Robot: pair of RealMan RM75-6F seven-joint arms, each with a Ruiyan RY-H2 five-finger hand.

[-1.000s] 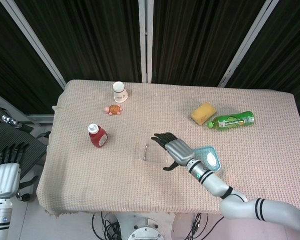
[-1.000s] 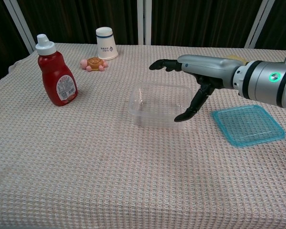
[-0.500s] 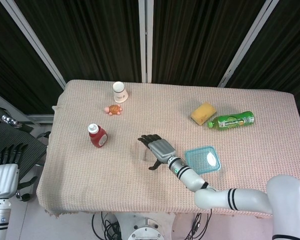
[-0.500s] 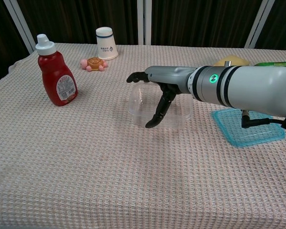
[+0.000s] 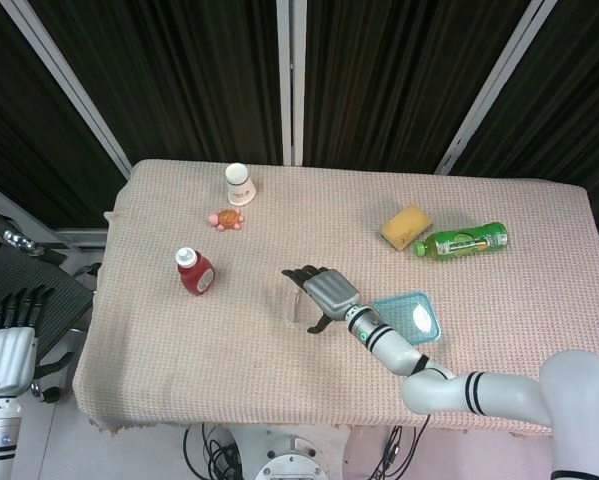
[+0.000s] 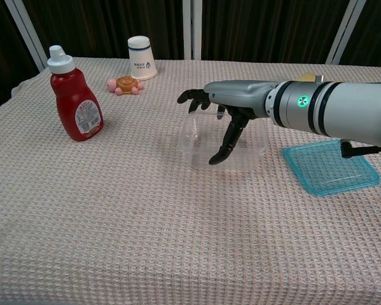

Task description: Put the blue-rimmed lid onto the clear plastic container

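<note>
The clear plastic container (image 6: 250,149) stands near the middle of the table, also seen in the head view (image 5: 293,306). My right hand (image 6: 231,105) is over it, fingers curled over its far left rim and thumb down against its near wall, gripping it. The head view shows the same hand (image 5: 325,292) covering most of the container. The blue-rimmed lid (image 6: 330,166) lies flat on the cloth just right of the container, top side up (image 5: 405,320). My left hand (image 5: 7,345) hangs off the table at the lower left, fingers apart and empty.
A red ketchup bottle (image 6: 76,95) stands at the left. A white paper cup (image 6: 141,57) and a small turtle toy (image 6: 122,84) sit at the back left. A yellow sponge (image 5: 406,225) and a green bottle (image 5: 463,240) lie at the back right.
My right hand swept left over the container, then came back right a little with its fingers curled on the rim. The container shifted right with it, toward the lid.
</note>
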